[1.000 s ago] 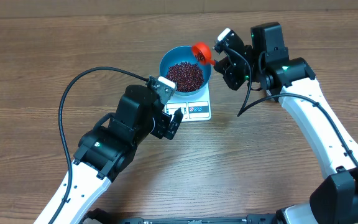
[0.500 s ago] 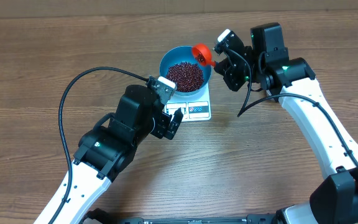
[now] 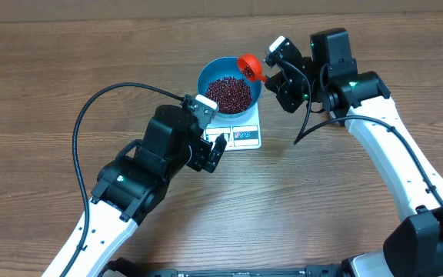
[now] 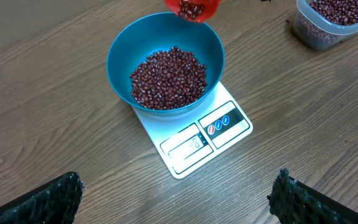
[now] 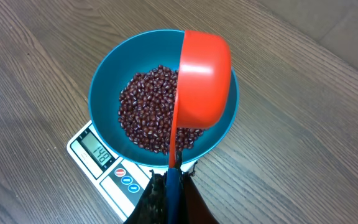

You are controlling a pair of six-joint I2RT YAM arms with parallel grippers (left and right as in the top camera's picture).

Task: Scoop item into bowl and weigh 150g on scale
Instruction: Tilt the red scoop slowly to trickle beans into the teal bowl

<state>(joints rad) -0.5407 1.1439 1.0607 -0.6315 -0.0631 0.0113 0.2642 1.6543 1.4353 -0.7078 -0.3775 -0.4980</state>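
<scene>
The beans (image 4: 169,78), loose, light and apt to roll, heap in the bowl (image 4: 120,43) on the scale (image 4: 207,134), with more in the red scoop (image 5: 204,78) over its rim, which the right gripper (image 5: 169,186) clamps by the stiff handle, while the left gripper (image 4: 176,193) gapes empty.

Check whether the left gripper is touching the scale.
Apart. The left wrist view shows the left gripper open, its fingers at the lower corners, with bare table between them and the scale.

bean-filled blue bowl (image 3: 230,90) atop scale (image 3: 244,135)
</scene>
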